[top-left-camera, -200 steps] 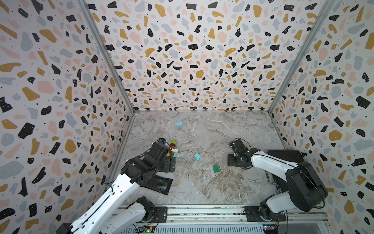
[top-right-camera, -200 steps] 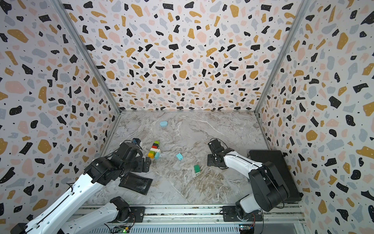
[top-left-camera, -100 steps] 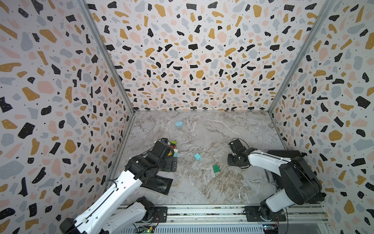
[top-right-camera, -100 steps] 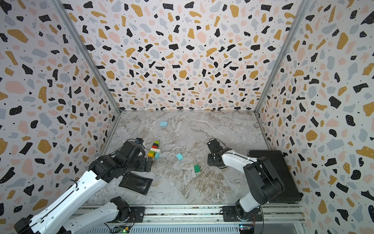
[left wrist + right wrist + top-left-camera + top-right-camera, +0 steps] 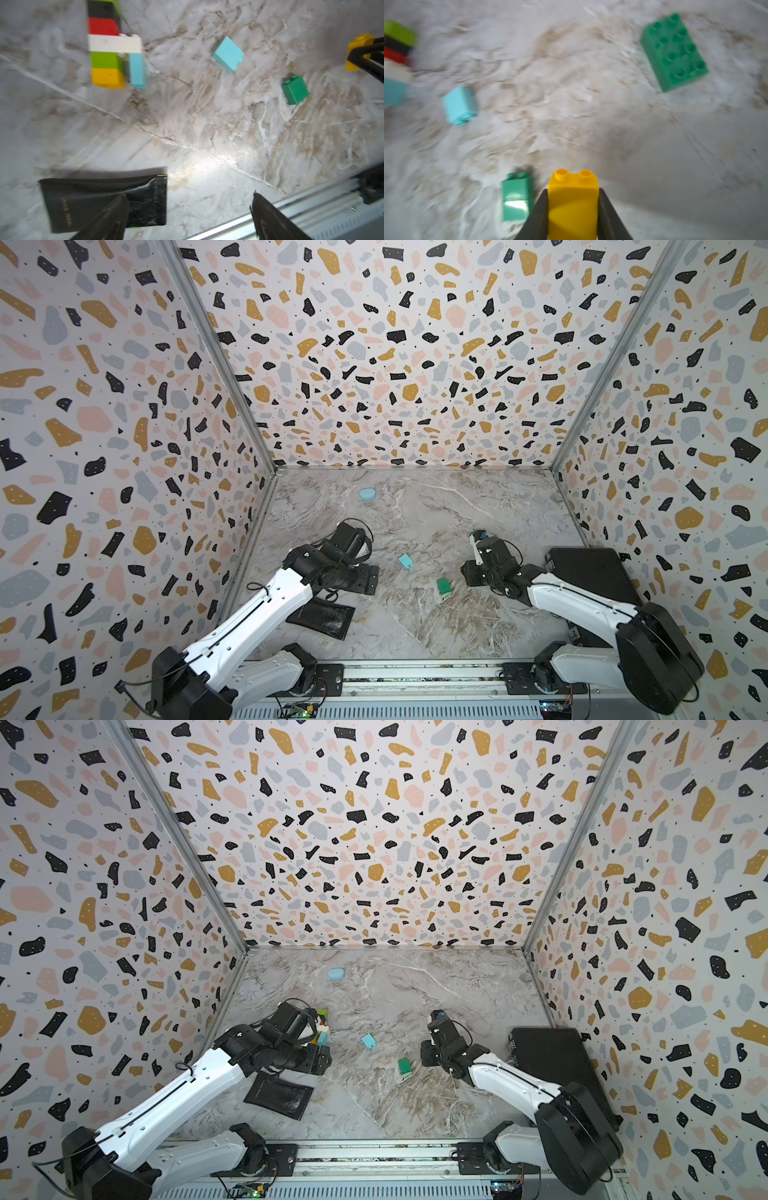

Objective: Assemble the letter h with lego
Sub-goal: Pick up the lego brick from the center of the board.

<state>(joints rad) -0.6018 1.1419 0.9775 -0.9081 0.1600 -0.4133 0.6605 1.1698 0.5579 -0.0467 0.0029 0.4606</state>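
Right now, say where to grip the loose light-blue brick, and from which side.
Come from above and pinch the light-blue brick across its two smooth side faces. It lies tipped over, clear of other bricks, studs pointing toward the green brick, so the studded end likely holds worse.

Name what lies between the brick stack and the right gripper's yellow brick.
Left wrist view: a light blue brick nearer the stack, a dark green brick nearer the yellow brick.

The brick stack (image 5: 108, 52) ahead of the left gripper (image 5: 188, 196) runs past the picture's edge, its far end blurred; the yellow brick (image 5: 573, 203) in the right gripper (image 5: 573, 191) is cut off toward the wrist
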